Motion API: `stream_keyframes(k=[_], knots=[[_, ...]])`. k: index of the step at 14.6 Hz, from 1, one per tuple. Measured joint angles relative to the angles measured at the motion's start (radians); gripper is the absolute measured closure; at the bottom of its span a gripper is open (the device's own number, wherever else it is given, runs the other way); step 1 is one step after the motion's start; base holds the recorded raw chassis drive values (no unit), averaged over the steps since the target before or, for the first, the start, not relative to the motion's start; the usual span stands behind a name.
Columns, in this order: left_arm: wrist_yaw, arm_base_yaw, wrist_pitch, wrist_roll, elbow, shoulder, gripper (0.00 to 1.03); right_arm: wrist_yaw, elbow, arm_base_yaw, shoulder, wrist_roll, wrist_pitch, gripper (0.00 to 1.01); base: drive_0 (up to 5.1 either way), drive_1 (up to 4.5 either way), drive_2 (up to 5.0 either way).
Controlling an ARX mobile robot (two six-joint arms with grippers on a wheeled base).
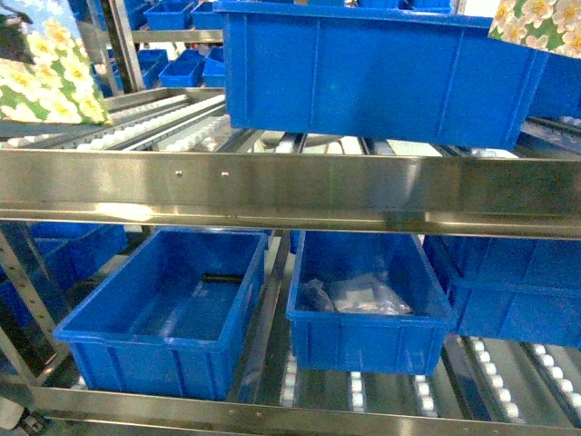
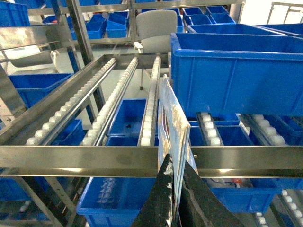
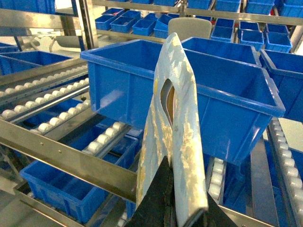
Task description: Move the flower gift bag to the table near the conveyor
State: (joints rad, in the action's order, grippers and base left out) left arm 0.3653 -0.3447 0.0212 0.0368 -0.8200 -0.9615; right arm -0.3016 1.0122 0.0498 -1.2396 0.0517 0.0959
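Observation:
In the left wrist view a flower gift bag (image 2: 171, 125) shows edge-on as a thin flat panel, standing up over the steel rail, and my left gripper (image 2: 176, 164) is shut on its lower edge. The right wrist view has a flower gift bag (image 3: 174, 118) with a cut-out handle, and my right gripper (image 3: 176, 184) is shut on its bottom. In the head view flowered bags show at the top left corner (image 1: 41, 73) and the top right corner (image 1: 540, 23). The conveyor (image 1: 290, 191) with its white rollers (image 2: 102, 116) fills the view ahead. The table is out of view.
A large blue bin (image 1: 377, 68) sits on the upper roller track straight ahead. On the lower level are an empty blue bin (image 1: 168, 309) and a blue bin (image 1: 368, 309) holding plastic-wrapped items. More blue bins and a grey chair (image 2: 156, 28) stand behind.

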Motion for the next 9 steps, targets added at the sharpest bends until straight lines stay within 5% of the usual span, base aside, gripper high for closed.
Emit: stream_keyframes(k=[9], knots=[[0.005,0.002,-0.001,0.000,0.000,0.000,1.01,0.001,0.000,-0.003,0.002,0.000,0.002,0.99,-4.8,2.62,2.6]])
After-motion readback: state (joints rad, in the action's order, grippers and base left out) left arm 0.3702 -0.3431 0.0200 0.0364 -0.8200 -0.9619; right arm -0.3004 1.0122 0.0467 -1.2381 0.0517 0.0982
